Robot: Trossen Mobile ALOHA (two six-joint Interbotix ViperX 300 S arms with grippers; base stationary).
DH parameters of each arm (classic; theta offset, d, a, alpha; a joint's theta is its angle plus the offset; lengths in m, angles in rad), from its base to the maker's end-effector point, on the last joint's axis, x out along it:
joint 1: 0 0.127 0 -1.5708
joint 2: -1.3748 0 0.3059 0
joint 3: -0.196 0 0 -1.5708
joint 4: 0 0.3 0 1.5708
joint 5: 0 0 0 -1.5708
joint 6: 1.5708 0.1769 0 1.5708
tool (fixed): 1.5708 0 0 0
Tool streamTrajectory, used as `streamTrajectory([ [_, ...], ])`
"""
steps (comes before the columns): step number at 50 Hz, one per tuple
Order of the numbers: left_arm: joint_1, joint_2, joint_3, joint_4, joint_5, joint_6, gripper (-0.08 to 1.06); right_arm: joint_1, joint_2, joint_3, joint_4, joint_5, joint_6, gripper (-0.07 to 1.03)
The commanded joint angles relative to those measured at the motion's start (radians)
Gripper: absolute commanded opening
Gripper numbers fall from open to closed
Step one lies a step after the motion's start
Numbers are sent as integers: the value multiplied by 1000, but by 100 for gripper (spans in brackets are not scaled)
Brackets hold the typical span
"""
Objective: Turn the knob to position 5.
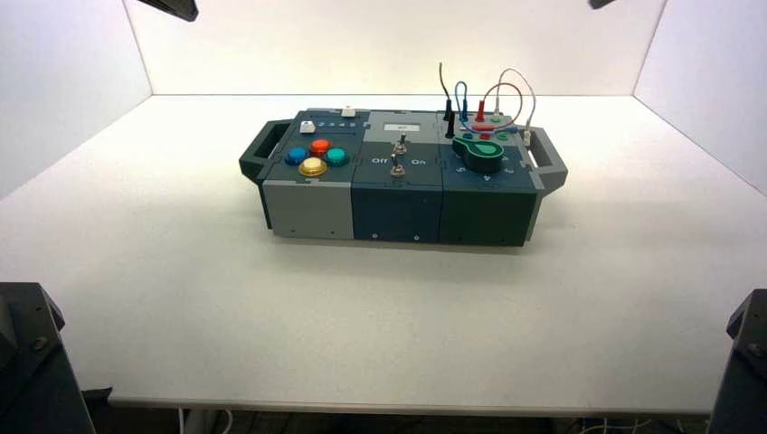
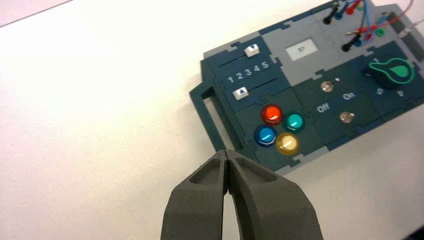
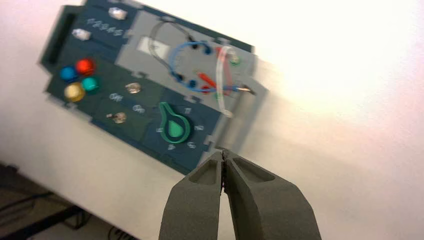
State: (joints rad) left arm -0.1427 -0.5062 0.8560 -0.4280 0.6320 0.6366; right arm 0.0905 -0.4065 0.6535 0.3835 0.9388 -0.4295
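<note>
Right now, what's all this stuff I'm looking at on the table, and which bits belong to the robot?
Box: one, grey and dark blue, handles at both ends, mid-table.
Table: one, white.
Push buttons: four, red, teal, blue, yellow, clustered on the box's left part.
Sliders: two, white caps, behind the buttons, a printed 1 to 5 row between them.
Toggle switches: two, metal, centre, marked Off and On.
Knob: one, green, right part.
Wires: several, red, blue, black, white, behind the knob.
Left gripper: one, grey, shut, raised near the box's left end.
Right gripper: one, grey, shut, raised near the knob side.
</note>
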Motion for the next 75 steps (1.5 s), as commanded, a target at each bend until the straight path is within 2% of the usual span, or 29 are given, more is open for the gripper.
streamTrajectory([
  [1, -3, 8, -32, -34, 0, 28, -3, 5, 38, -40, 41, -3, -52, -2],
  [6, -9, 8, -32, -48, 2, 44, -3, 14, 74, -44, 38, -6, -77, -2],
  [10, -28, 9, -32, -55, 6, 72, -3, 35, 104, -54, 32, -8, -107, -2],
  [14, -52, 9, -32, -60, 8, 97, -3, 61, 137, -64, 17, -14, -124, -2],
  [21, -77, 14, -32, -63, 15, 114, -3, 114, 187, -86, -29, -52, -124, -2],
  [25, -77, 25, -35, -63, 32, 114, -3, 147, 209, -97, -72, -80, -120, -2],
  [32, -77, 49, -49, -66, 80, 114, -3, 218, 236, -110, -178, -120, -103, -2],
  [36, -77, 61, -55, -71, 91, 114, -3, 244, 250, -121, -216, -123, -97, -2],
  [56, -77, 66, -54, -75, 75, 115, -3, 272, 351, -158, -242, -143, -107, -2],
  [62, -83, 61, -57, -84, 77, 132, -3, 293, 391, -172, -244, -144, -118, -2],
  [66, -86, 61, -55, -114, 80, 161, -3, 301, 408, -178, -244, -146, -120, -2],
  [67, -87, 60, -54, -129, 81, 173, -3, 304, 413, -179, -245, -144, -121, -2],
  [71, -87, 51, -52, -210, 103, 259, -3, 308, 426, -186, -245, -144, -121, -2],
  [72, -87, 49, -52, -222, 109, 273, -3, 310, 431, -187, -245, -144, -121, -2],
  [75, -86, 41, -49, -302, 133, 367, -3, 311, 439, -190, -245, -147, -121, -2],
])
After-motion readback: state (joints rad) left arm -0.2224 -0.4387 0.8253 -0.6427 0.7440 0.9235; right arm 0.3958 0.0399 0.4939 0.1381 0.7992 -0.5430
